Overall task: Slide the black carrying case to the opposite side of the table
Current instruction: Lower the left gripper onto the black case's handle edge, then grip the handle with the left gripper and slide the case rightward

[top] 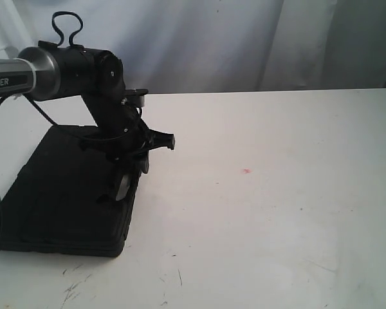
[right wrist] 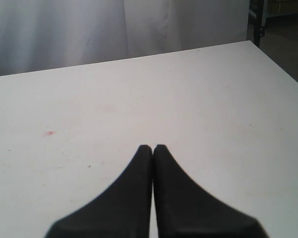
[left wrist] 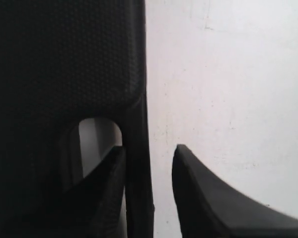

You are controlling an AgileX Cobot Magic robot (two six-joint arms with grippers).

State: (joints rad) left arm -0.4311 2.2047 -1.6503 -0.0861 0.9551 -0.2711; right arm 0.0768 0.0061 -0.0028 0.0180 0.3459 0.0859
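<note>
The black carrying case lies flat on the white table at the left. My left gripper reaches down over the case's right edge. In the left wrist view the gripper is open and straddles the case's handle bar. One finger sits in the handle cutout; the other stands on the table side, with a gap to the bar. The textured case top fills the upper left of that view. My right gripper is shut on nothing above bare table, and the exterior view does not show it.
A small pink spot marks the tabletop right of the case, also the pink spot in the right wrist view. Dark scuff marks lie near the front edge. A pale curtain hangs behind the table. The table's corner borders dark floor.
</note>
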